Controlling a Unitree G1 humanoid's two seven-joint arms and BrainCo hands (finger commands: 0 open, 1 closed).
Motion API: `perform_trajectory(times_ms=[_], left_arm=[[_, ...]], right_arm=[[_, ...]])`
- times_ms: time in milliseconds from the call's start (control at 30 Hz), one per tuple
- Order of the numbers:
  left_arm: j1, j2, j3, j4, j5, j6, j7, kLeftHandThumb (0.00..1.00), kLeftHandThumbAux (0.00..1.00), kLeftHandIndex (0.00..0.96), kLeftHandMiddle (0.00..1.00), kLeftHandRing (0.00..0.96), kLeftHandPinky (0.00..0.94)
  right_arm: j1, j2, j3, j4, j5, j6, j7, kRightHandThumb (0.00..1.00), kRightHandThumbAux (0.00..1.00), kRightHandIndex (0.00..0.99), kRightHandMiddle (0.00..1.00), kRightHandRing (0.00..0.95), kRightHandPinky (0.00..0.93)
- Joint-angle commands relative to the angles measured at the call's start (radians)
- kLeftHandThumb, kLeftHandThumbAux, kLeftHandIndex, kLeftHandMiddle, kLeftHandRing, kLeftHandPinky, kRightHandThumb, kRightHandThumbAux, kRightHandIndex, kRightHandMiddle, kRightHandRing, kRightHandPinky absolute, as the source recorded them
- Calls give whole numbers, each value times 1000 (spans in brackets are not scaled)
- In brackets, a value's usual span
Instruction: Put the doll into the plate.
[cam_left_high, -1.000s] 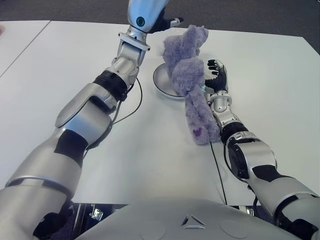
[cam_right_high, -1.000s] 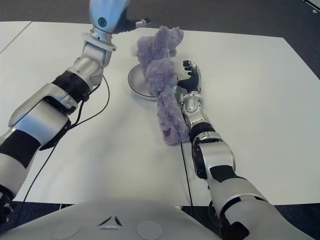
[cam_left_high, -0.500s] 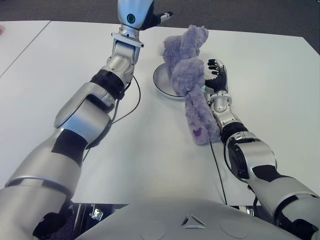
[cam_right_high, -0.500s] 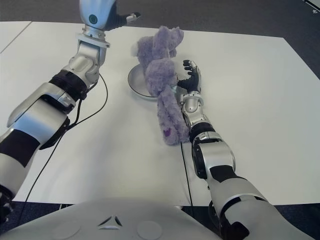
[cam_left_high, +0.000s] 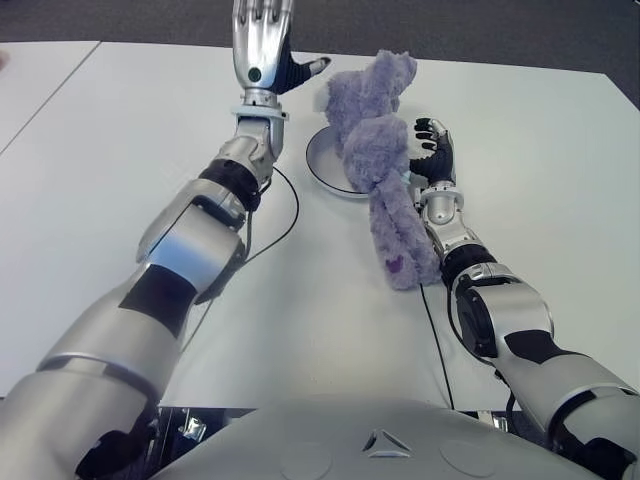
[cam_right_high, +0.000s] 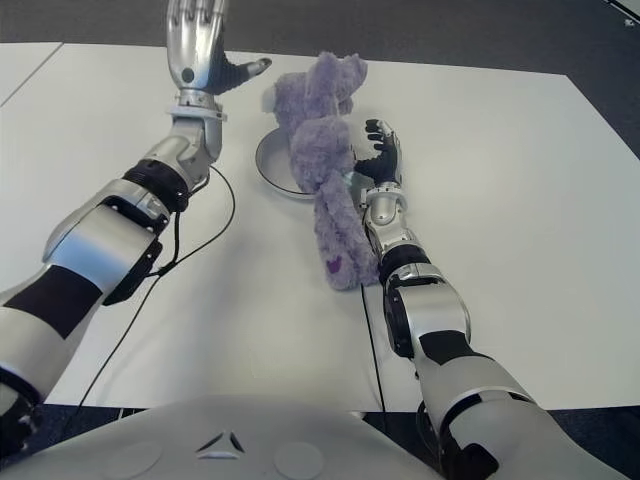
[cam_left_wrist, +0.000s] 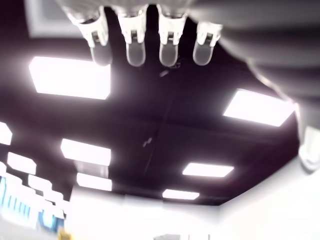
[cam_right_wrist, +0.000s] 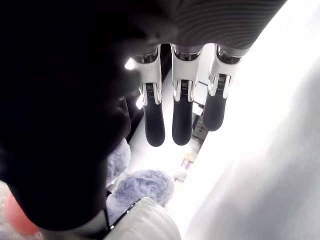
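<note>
A purple plush doll (cam_left_high: 383, 160) lies with its upper part over the small white plate (cam_left_high: 322, 160) at mid table. Its lower body trails off the plate toward me along my right forearm. My left hand (cam_left_high: 262, 45) is raised upright left of the doll, apart from it. Its fingers (cam_left_wrist: 136, 47) are straight and hold nothing. My right hand (cam_left_high: 434, 150) stands just right of the doll. In the right wrist view its fingers (cam_right_wrist: 182, 115) are extended and empty, with a bit of the doll (cam_right_wrist: 140, 186) below them.
A black cable (cam_left_high: 275, 215) loops on the white table (cam_left_high: 540, 150) beside my left forearm. Another cable (cam_left_high: 432, 330) runs along my right arm to the near edge. A seam to a second table (cam_left_high: 50, 95) lies at the far left. Dark floor lies beyond the far edge.
My left hand has drawn back left from the doll and turned upright, fingers now pointing up. The doll and my right hand stay where they were.
</note>
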Motion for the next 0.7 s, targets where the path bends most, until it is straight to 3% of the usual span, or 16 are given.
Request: perform_trajectory(times_ms=[33, 300, 700], left_arm=[[152, -39, 132, 118, -155, -122, -71, 0, 582, 0, 0, 0, 2], [307, -89, 266, 131, -305, -227, -132, 3, 675, 0, 0, 22, 113], [389, -103, 337, 136, -377, -312, -230, 0, 673, 0, 51, 75, 142]], right_arm=[[301, 99, -20, 152, 32, 24, 42, 0, 977, 240, 285, 267, 267], [308, 96, -38, 151, 36, 1, 54, 0, 941, 248, 292, 272, 267], [313, 93, -52, 148, 47, -8, 73, 0, 899, 259, 300, 276, 265]])
